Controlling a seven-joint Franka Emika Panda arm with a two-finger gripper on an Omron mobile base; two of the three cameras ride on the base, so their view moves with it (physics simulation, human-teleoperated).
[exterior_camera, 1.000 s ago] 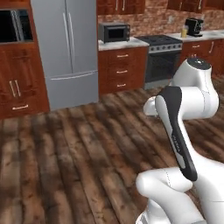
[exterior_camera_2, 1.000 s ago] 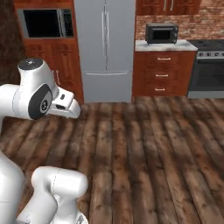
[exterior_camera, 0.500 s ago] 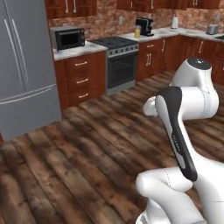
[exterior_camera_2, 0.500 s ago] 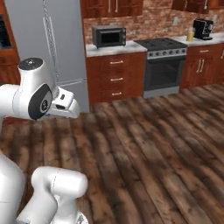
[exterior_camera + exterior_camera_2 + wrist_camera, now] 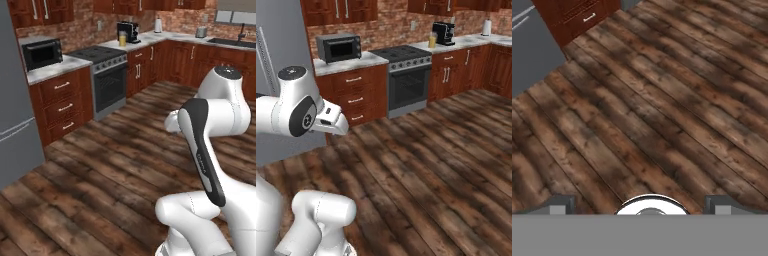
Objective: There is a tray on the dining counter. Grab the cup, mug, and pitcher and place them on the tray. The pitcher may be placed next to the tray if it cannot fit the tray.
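Where we're looking: out over the dark wood floor (image 5: 100, 175), kitchen units along the far wall.
Fingers (image 5: 721, 204): spread wide, nothing between them, just floorboards underneath in the hand view.
Pitcher (image 5: 122, 38): we're pretty sure that's the yellowish glass standing upright on the far bench (image 5: 150, 40), just beside the black coffee machine (image 5: 129, 31). It's too small to tell more.
Stove (image 5: 102, 75): between the pitcher's stretch of bench and the microwave (image 5: 42, 52).
Fridge (image 5: 15, 125): grey, at the left edge.
Arm (image 5: 205, 150): folded up, well apart from the units.
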